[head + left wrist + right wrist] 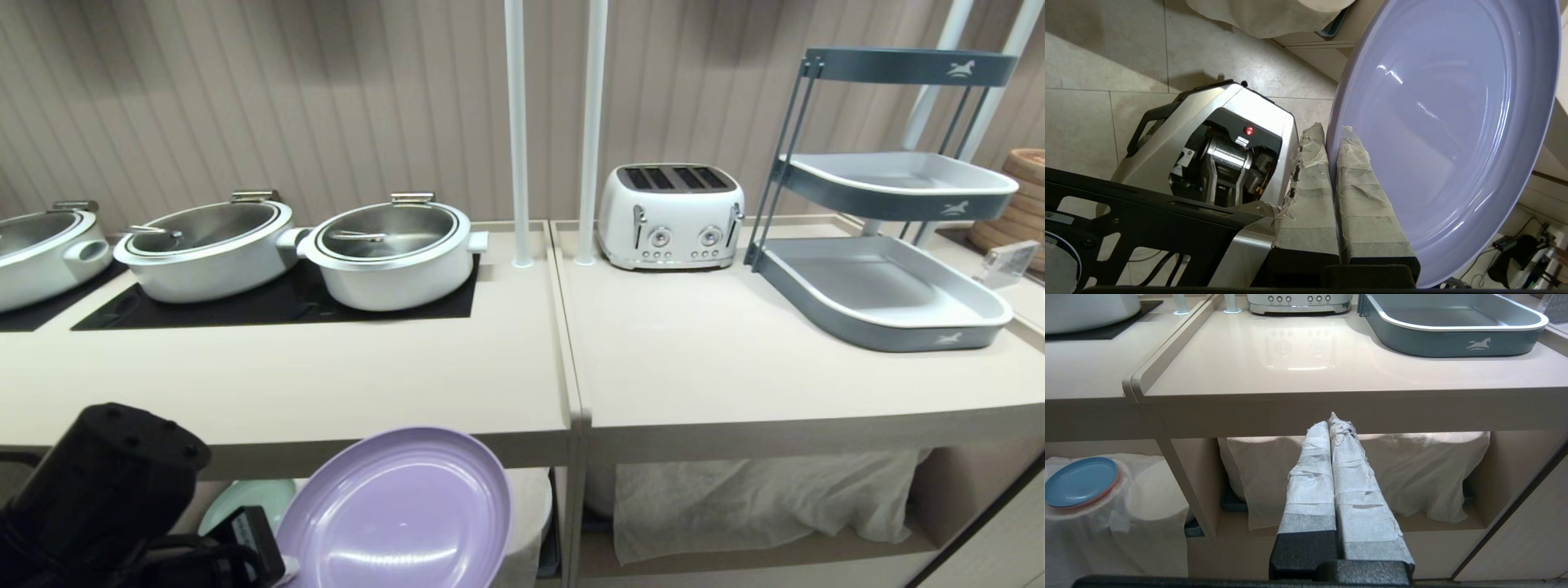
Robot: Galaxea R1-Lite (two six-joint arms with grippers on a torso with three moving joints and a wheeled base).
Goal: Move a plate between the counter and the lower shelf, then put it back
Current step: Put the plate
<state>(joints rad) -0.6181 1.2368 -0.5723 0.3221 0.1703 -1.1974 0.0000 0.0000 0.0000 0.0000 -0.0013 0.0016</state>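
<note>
Left gripper is pinching the round lilac-purple glossy plate by its rim, below the beige counter's front edge; right gripper is sitting pressed together.

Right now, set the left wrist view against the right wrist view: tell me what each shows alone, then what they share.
Left wrist view only: the left gripper with its taped fingers shut on the rim of the purple plate, held on edge above the tiled floor, with the robot's base below.

Right wrist view only: the right gripper, shut and empty, facing the counter edge, the toaster, the grey tray and a blue plate.

Both: white cloth and beige cabinet fronts.
</note>
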